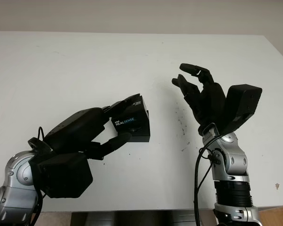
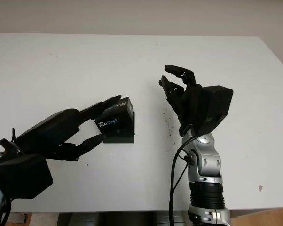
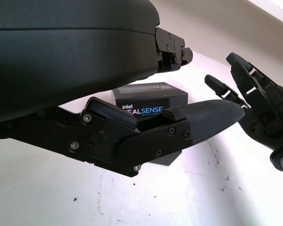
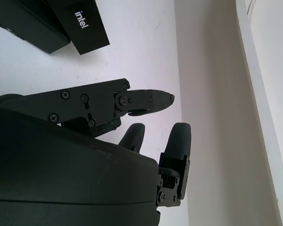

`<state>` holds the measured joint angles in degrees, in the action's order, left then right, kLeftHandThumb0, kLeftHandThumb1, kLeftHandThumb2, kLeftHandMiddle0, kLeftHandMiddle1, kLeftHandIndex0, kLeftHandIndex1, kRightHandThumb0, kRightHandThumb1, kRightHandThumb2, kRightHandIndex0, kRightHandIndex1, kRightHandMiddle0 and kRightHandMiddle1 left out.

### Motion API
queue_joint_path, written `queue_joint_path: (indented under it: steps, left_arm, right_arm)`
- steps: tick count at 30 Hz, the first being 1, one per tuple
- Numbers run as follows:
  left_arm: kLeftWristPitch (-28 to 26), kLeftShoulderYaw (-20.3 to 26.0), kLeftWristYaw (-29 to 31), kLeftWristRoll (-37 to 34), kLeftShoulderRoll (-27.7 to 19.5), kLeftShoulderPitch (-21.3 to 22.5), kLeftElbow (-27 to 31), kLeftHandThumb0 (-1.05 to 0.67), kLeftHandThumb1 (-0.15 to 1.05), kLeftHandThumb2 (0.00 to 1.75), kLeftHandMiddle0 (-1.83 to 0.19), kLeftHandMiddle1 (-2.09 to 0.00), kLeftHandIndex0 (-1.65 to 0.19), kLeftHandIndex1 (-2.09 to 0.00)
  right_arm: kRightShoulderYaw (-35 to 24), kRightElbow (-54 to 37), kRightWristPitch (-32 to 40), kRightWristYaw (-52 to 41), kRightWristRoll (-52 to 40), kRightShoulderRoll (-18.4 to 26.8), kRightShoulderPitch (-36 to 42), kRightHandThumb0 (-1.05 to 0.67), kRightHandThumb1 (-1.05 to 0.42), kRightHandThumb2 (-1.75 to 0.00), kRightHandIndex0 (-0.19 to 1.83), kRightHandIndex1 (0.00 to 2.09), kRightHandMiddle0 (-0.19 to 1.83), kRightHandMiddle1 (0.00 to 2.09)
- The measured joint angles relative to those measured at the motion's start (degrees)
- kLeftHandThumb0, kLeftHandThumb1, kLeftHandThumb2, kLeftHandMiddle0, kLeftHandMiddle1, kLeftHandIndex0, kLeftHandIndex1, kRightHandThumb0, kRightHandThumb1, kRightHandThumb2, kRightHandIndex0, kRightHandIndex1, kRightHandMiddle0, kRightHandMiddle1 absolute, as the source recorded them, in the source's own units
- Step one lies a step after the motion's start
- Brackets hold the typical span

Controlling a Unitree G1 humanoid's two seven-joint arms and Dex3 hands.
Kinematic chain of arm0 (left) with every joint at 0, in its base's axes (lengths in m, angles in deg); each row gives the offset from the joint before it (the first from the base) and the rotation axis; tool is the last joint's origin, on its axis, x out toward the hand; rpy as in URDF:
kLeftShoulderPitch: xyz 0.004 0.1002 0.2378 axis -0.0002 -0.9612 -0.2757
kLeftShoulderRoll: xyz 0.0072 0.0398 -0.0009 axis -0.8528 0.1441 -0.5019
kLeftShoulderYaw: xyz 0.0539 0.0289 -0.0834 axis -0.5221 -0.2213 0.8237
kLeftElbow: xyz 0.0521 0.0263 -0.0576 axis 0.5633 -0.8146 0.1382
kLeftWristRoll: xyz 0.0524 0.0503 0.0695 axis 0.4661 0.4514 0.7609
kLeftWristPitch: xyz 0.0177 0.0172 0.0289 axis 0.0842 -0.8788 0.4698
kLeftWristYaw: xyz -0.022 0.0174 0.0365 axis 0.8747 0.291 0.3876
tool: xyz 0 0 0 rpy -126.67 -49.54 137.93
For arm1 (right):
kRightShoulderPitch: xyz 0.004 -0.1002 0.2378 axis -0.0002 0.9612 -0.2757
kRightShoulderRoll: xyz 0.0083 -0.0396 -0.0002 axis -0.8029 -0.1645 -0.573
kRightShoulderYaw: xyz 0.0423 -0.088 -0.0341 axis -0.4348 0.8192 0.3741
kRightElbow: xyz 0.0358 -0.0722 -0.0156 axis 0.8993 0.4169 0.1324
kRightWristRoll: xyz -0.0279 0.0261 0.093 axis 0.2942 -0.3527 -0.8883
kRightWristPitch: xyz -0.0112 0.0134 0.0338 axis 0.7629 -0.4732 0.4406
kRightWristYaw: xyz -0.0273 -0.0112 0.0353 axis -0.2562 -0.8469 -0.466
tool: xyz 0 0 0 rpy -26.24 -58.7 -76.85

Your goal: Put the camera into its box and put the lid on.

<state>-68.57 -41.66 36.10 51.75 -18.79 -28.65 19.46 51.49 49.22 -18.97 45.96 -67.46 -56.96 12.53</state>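
Sitting tilted over its base (image 1: 140, 136) on the white table (image 1: 61, 70), near the middle: a black lid (image 1: 129, 120) with white lettering on its front, slightly askew on the base and not fully down. Not gripped by the left hand (image 1: 111, 127), its finger (image 1: 120, 104) and thumb spread open near the lid. Raised off to the right, well apart from the box and palm turned towards it: the right hand (image 1: 198, 89), holding nothing. Dotted with small dark specks between box and right hand, that stretch of table.
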Motion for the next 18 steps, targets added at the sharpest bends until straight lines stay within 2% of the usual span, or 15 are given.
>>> queue_joint_path:
  steps: [8,13,16,18]
  left_arm:
    - [-0.4,1.54,0.41,-0.17,-1.34,-0.33,0.99,-0.78,1.05,0.75,-0.18,-0.07,-0.08,-0.06]
    - [0.92,6.12,-3.62,0.46,-1.14,-0.49,3.07,-0.84,1.05,0.61,-0.16,-0.06,-0.09,-0.06]
    - [3.95,9.59,-8.41,-2.62,1.41,2.33,2.44,-0.84,1.05,0.46,-0.19,-0.07,-0.1,-0.06]
    - [5.35,10.64,-9.67,-6.5,2.27,7.06,-0.96,-0.84,1.05,0.33,-0.17,-0.06,-0.1,-0.06]
  right_arm:
    - [0.04,0.02,0.03,0.53,-0.06,-0.03,0.0,-0.28,-1.05,-0.22,0.08,1.15,-0.02,1.42]
    - [0.02,0.01,0.32,0.82,-0.08,-0.03,0.0,-0.28,-1.05,-0.22,0.07,1.14,-0.02,1.41]
    - [-0.03,0.06,0.55,0.91,-0.1,-0.03,-0.02,-0.27,-1.05,-0.23,0.08,1.15,-0.02,1.41]
    - [-0.04,0.31,0.49,0.54,-0.21,0.0,-0.07,-0.28,-1.05,-0.23,0.07,1.15,-0.03,1.42]
